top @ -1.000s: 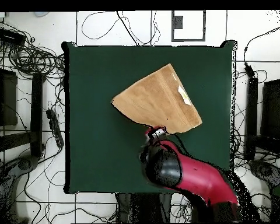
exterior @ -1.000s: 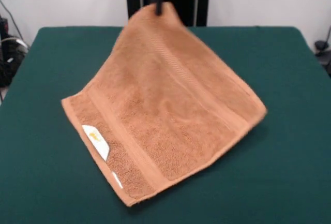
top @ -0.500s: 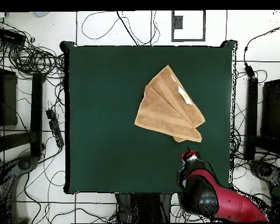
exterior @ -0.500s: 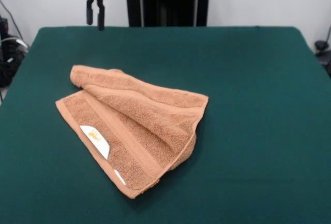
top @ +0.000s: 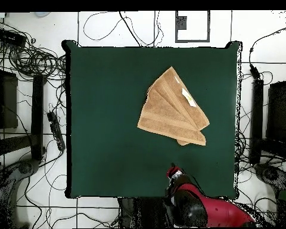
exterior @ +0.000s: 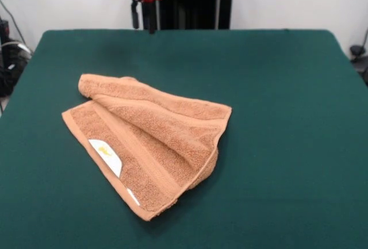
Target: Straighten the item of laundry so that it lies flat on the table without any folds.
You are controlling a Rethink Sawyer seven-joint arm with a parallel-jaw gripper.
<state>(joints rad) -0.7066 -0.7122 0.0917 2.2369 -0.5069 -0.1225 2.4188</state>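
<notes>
Towel folded over itself on table; gripper spread, empty, well apart.

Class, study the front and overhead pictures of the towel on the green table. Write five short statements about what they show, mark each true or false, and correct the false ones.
1. The towel lies folded over on itself. True.
2. The gripper is clamped on a corner of the towel. False: it hangs apart from the towel, over the table's far edge in the front view, holding nothing.
3. A white label shows on the towel. True.
4. The towel hangs over the edge of the table. False: it lies wholly on the tabletop.
5. The towel is already flat with no folds. False: layers overlap and one end is rolled.
</notes>
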